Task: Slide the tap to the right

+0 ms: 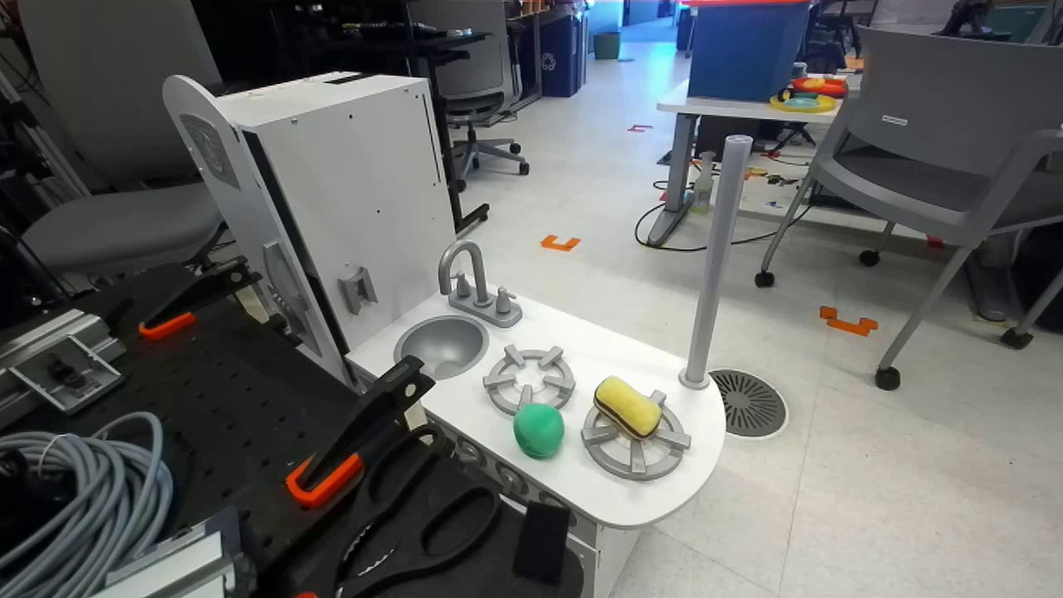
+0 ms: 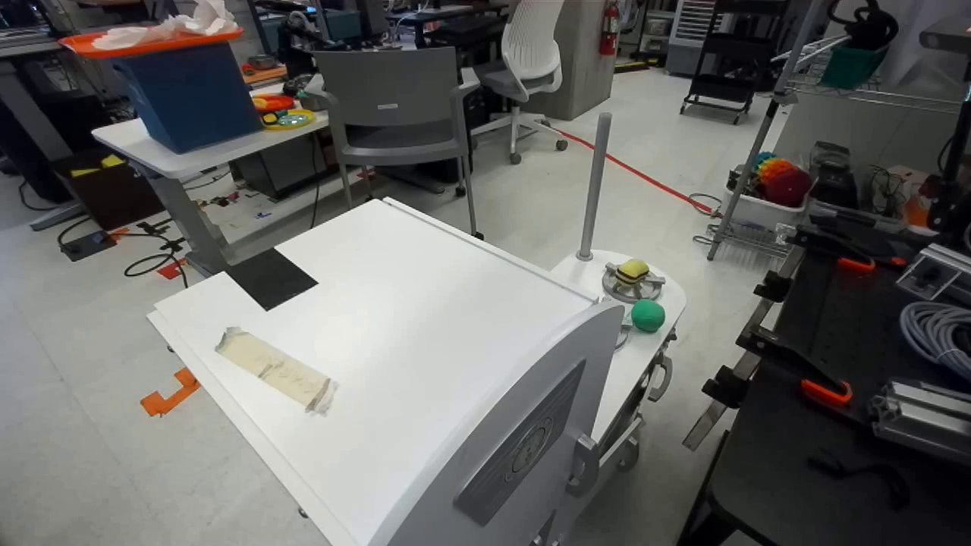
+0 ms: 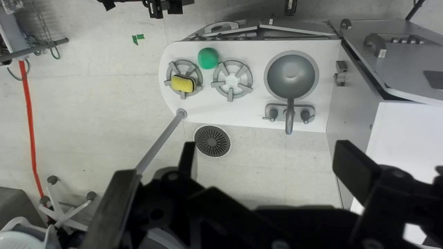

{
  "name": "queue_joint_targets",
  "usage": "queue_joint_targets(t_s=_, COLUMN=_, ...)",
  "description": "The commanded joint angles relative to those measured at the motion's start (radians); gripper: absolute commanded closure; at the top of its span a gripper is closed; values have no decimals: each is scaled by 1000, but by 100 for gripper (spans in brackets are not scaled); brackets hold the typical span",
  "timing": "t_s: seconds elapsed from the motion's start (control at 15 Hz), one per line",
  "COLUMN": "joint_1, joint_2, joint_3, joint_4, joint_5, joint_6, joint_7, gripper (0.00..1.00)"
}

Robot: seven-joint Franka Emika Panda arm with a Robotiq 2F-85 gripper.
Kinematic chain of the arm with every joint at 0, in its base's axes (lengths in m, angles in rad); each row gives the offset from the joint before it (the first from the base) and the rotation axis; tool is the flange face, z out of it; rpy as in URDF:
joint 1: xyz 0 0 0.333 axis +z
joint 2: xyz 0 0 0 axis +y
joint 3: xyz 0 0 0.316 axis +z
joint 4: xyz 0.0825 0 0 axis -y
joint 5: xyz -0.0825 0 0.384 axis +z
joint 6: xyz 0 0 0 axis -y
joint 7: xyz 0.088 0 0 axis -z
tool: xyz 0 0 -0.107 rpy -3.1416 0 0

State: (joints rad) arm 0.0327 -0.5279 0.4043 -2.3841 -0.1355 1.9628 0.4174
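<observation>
The tap [image 1: 486, 309] is a small silver faucet with an arched spout and two side handles. It stands on the white toy kitchen counter [image 1: 631, 332], behind the round grey sink bowl [image 1: 444, 340]. Its spout curves over the bowl. In the wrist view the tap [image 3: 290, 116] is seen from above, with its spout lying between its two handles. The white cabinet hides it in an exterior view [image 2: 425, 303]. My gripper [image 3: 265, 148] is wide open and empty, and shows only in the wrist view. It is apart from the tap, with floor showing between its fingers.
A tall grey pole [image 1: 721, 257] rises from the counter's corner. A green ball [image 1: 538, 430] and a yellow sponge [image 1: 629, 407] lie by and on the burner rings. A white cabinet [image 1: 357, 158] stands right beside the sink. A black table [image 1: 249, 432] runs along the front.
</observation>
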Motion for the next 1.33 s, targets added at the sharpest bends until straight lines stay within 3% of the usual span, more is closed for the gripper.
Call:
queue_joint_targets(t_s=0.0, joint_1=17, joint_2=43, joint_3=-14, joint_4=1, joint_5=-54, joint_6=28, joint_7=41, gripper=0)
queue_joint_targets(t_s=0.47, joint_1=-40, joint_2=360, joint_3=-24, joint_4=5, joint_5=-270, joint_6=305, joint_7=140, gripper=0)
queue_joint_targets(t_s=0.87, joint_1=7, joint_2=705, joint_3=-172, joint_4=106, joint_5=-467, joint_6=467, joint_7=227, gripper=0)
queue_joint_targets(t_s=1.13, joint_1=76, joint_2=920, joint_3=-275, joint_4=216, joint_5=-380, joint_6=623, joint_7=183, gripper=0)
queue_joint_targets(t_s=1.27, joint_1=102, joint_2=1023, joint_3=-292, joint_4=278, joint_5=-281, joint_6=693, joint_7=137, gripper=0)
